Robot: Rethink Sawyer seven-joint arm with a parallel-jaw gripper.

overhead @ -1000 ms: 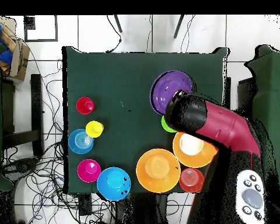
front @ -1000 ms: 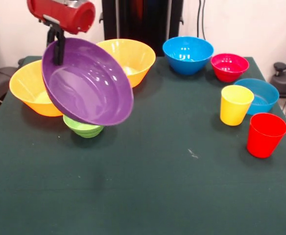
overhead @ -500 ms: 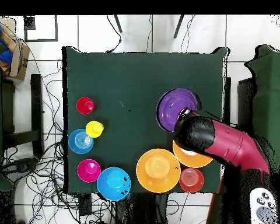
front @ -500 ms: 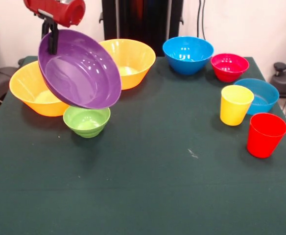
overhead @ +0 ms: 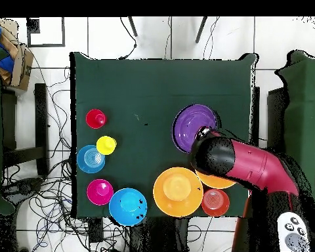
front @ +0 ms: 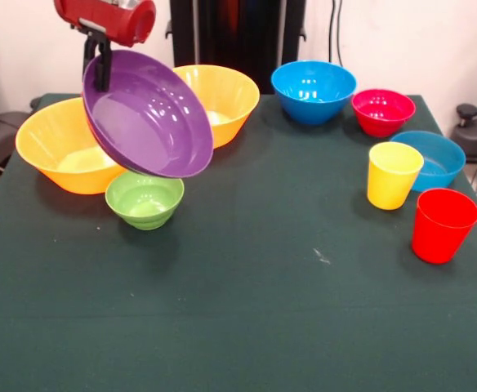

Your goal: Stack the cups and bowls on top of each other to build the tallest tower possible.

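Observation:
My gripper (front: pixel 99 72) is shut on the rim of the wide purple bowl (front: pixel 149 114) and holds it tilted in the air. The bowl hangs above the small green bowl (front: pixel 144 200), between two large yellow-orange bowls (front: pixel 55 151) (front: pixel 222 94). In the overhead view the purple bowl (overhead: pixel 194 126) shows beside my arm (overhead: pixel 242 164), which hides the gripper and the green bowl. The yellow cup (front: pixel 394 174) and red cup (front: pixel 443 224) stand upright at the right. No tower shows; every bowl stands alone.
A deep blue bowl (front: pixel 314 90), a pink-red bowl (front: pixel 383 110) and a shallow blue bowl (front: pixel 439 159) stand at the back right. A small orange bowl (overhead: pixel 215 202) sits by the table's edge near the robot's base. Cables lie on the floor around the table.
The purple bowl has come down a little in my gripper and uncovered the green bowl. It swung toward the left yellow-orange bowl, then shifted back a little to the right.

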